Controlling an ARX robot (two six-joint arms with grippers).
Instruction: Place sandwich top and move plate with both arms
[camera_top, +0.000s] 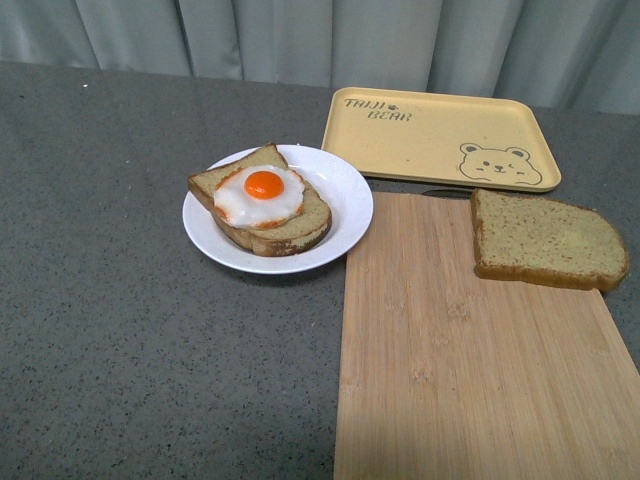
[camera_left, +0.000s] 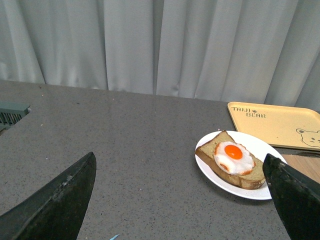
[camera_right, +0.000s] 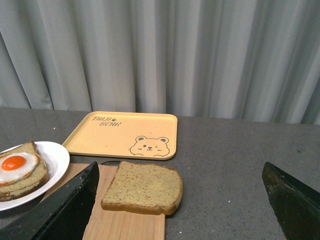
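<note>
The left end effector (camera_left: 178, 159) has its two dark fingers (camera_left: 55, 202) spread wide with nothing between them, only bare grey counter (camera_left: 125, 145). Ahead of it, off to one finger's side and not centred in the gap, is the white plate (camera_left: 256, 145). On the plate lies a bread slice (camera_left: 250, 176) with a fried egg (camera_left: 233, 157) on top, its orange yolk up. The slice lies diagonally and reaches over the rim at a corner.

The right end effector (camera_right: 180, 165) is just as wide and also holds nothing. Straight ahead of it, roughly in line with the gap between its fingers, the sandwich top (camera_right: 145, 187) lies flat on a wooden cutting board (camera_right: 125, 225), apart from both fingers. It is plain brown with a darker crust, and its rounded end reaches past the board's edge on the side away from the plate. Beyond it, farther from the end effector, a yellow bear tray (camera_right: 110, 140) lies flat on the counter with nothing on it. The tray's near edge is just behind the board's far edge.

In the front view neither arm shows. The plate is just beside the board's far left corner, its rim very near the wood, though contact cannot be judged. The sandwich top is at the board's far right corner, well apart from the plate. A pale curtain (camera_top: 300, 40) hangs behind the counter.
</note>
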